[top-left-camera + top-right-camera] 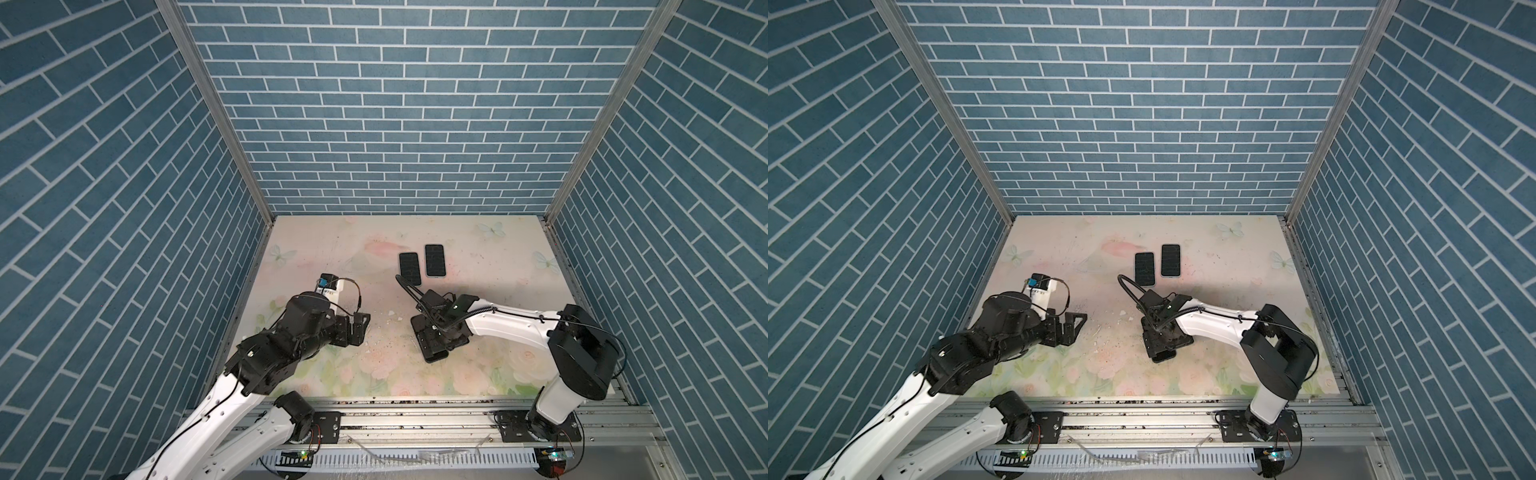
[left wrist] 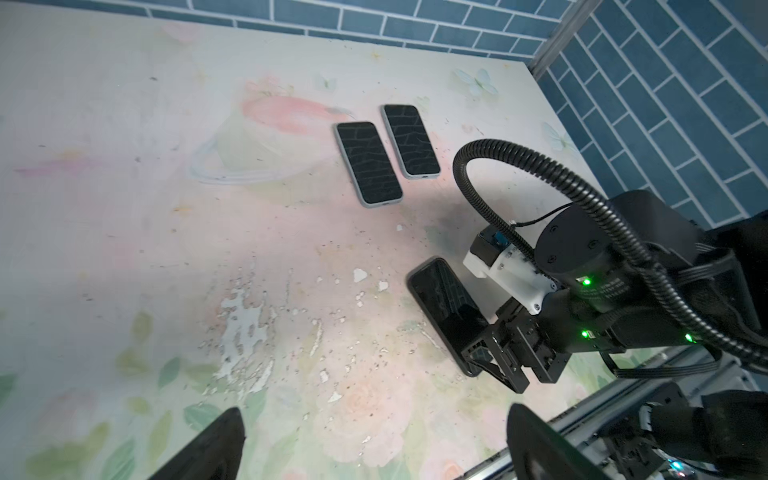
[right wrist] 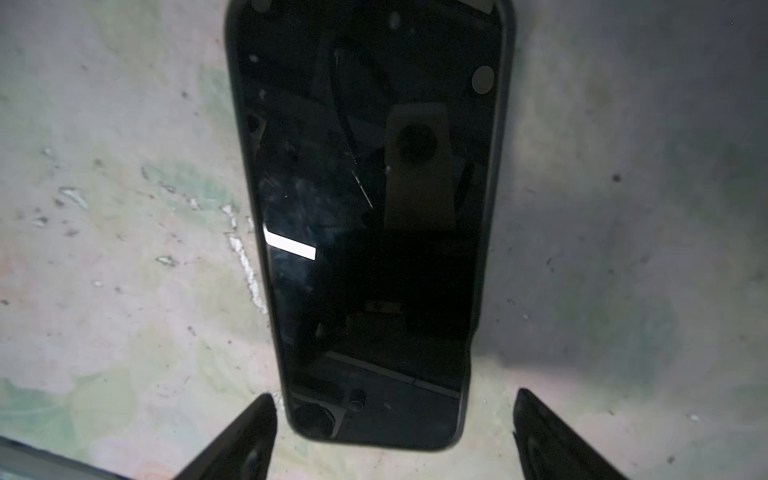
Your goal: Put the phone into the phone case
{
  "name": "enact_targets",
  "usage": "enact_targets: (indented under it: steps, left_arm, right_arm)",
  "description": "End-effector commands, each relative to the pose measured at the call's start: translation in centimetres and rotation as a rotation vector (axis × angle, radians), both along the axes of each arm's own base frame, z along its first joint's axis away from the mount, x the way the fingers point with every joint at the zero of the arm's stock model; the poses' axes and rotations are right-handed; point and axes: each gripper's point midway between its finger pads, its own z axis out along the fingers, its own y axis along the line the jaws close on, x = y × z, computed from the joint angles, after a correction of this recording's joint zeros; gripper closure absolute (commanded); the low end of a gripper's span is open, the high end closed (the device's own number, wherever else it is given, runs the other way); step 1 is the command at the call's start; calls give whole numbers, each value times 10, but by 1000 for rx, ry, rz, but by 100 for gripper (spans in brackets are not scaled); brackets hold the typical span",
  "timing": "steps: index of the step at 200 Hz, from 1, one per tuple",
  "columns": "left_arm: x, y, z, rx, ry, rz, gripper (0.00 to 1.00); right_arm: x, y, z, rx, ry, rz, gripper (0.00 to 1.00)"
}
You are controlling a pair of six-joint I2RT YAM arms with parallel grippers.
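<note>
The phone (image 3: 365, 249) has a glossy black glass face, mirror-like and smudged. Its phone case (image 3: 248, 137) looks dark and matt. The desk (image 2: 124, 208) wears a matt floral print, flaked to white in patches. The cable conduit (image 2: 459, 170) is ribbed black plastic, and the front rail (image 1: 415, 415) is bare silvery metal, speckled with grime.

A lab test booth is suggested: a floral-printed tabletop (image 1: 498, 270) is enclosed by blue brick-print panels (image 1: 395, 104), framed by aluminium posts (image 1: 216, 108).

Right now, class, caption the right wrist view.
Open right gripper flanks one end of a black phone on the floral table.
</note>
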Motion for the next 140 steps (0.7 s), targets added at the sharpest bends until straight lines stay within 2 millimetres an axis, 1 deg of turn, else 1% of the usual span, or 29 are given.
enact_targets:
  steps: [1,12,31,44,67,91,101,114,140]
  left_arm:
    - [-15,48,-13,154,-9,117,0]
    - [-18,57,-12,135,-32,155,1]
    - [-23,61,-12,95,-86,158,0]
    - [-24,60,-12,60,-118,152,0]
    - [-25,59,-5,16,-160,144,0]
    - [-25,61,-8,21,-148,159,0]
    - [-25,60,-10,22,-138,154,0]
    - [-24,60,-12,26,-126,160,1]
    - [-21,66,-14,22,-110,203,0]
  right_arm:
    - [0,8,-5,9,24,-13,9]
    - [-2,9,-10,6,39,-16,9]
    - [-5,11,-15,2,52,-21,9]
    - [-5,11,-17,-11,52,-24,9]
    - [-3,13,-18,-29,37,-27,10]
    - [-1,17,-19,-40,30,-20,10]
    - [-2,21,-21,-44,33,-10,12]
    - [-2,21,-27,-62,42,-12,15]
    - [-1,14,-32,-97,33,-28,28]
